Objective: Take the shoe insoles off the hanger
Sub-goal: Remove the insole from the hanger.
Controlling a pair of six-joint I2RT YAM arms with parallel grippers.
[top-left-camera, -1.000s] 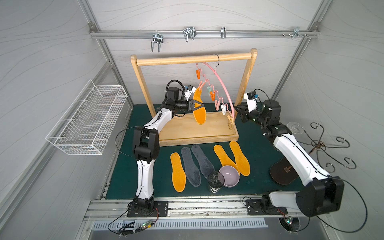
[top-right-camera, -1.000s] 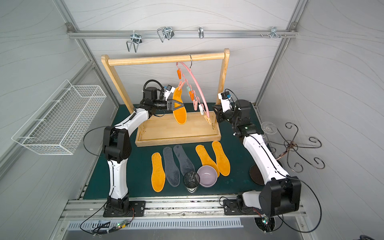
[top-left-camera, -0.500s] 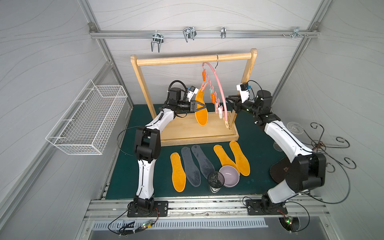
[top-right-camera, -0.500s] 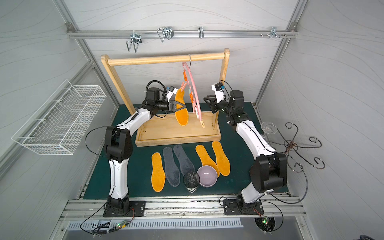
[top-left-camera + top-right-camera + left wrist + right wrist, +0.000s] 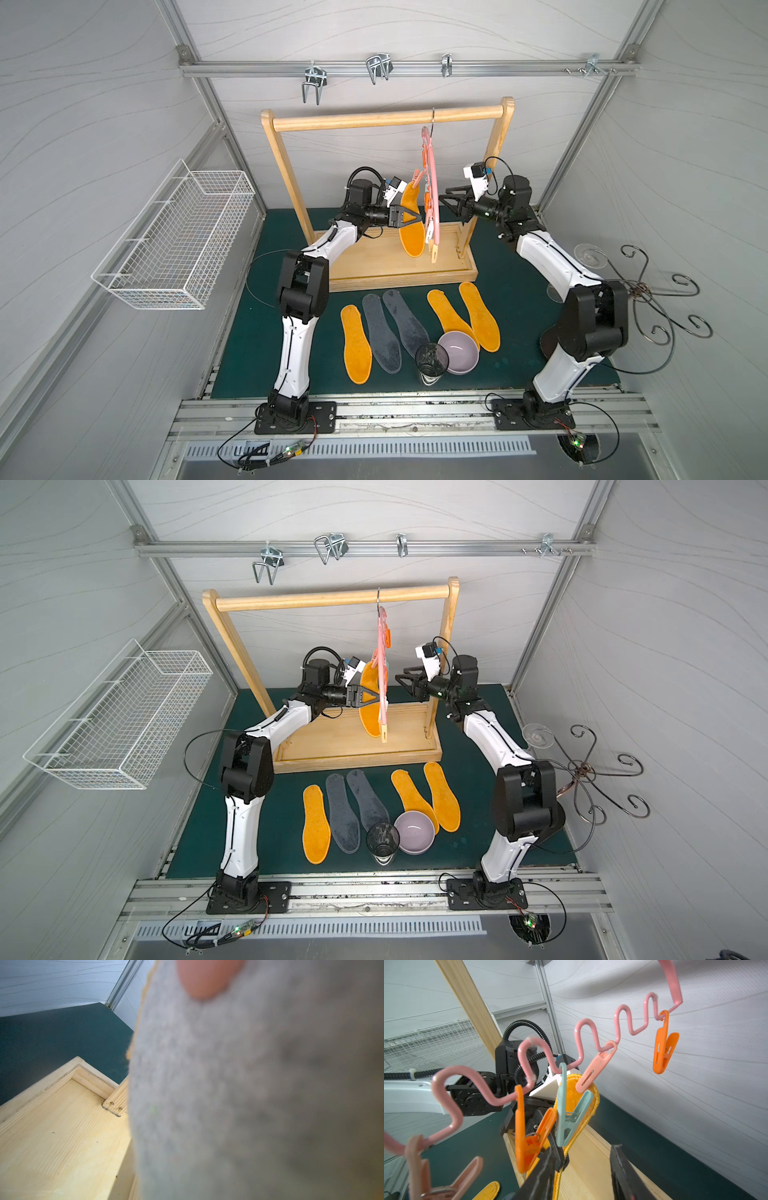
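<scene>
The pink hanger [image 5: 432,183] [image 5: 380,667] hangs edge-on from the wooden rail by its dark hook. One mustard-orange shoe insole [image 5: 411,232] [image 5: 577,1093] dangles from a clothespin [image 5: 593,1070] at its top. My left gripper [image 5: 411,216] [image 5: 372,696] is shut on this insole's middle. The insole's grey underside [image 5: 249,1084] fills the left wrist view and hides the jaws. My right gripper [image 5: 444,198] [image 5: 583,1167] is open just right of the hanger, with nothing between its fingers [image 5: 544,1176]. Several more insoles, orange [image 5: 355,343] and grey [image 5: 380,332], lie flat on the green mat.
The wooden rack [image 5: 386,116] stands on its tray base [image 5: 374,266]. A glass [image 5: 432,359] and a purple bowl [image 5: 459,351] sit by the front insoles. A wire basket [image 5: 174,241] hangs on the left wall. A curly metal stand [image 5: 648,291] is at right.
My right arm swung in toward the hanger while its jaws opened. The hanger turned edge-on. My left gripper kept hold of the hanging insole.
</scene>
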